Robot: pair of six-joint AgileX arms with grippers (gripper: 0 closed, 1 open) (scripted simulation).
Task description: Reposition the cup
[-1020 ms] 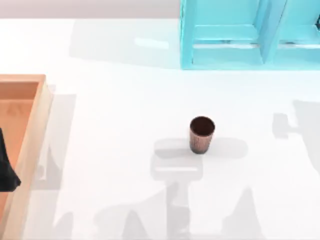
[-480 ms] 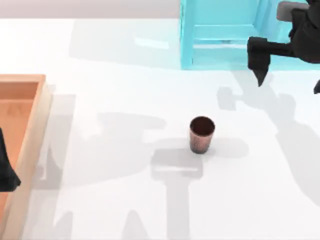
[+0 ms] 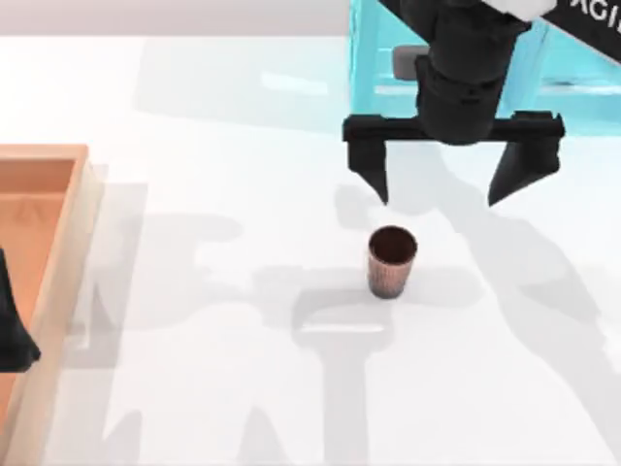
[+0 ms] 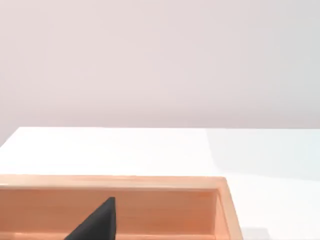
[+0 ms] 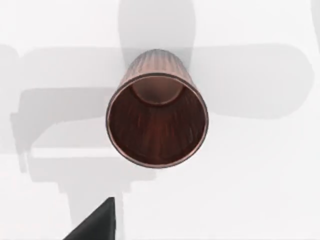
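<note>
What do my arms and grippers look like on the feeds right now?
The right gripper is matte black: a round dark barrel wrist, a flat crossbar, and two tapered, pointed fingers. A small grey block sits beside the wrist, and the arm link above is white with dark lettering, cut off by the frame. The left gripper shows as a black pointed shape over the wooden tray.

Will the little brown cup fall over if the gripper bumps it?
Probably, yes. The cup is taller than wide and stands free on the table, so a sideways bump may tip it. Its round ribbed sides suggest it would then roll, though ribs may aid gripping.
</note>
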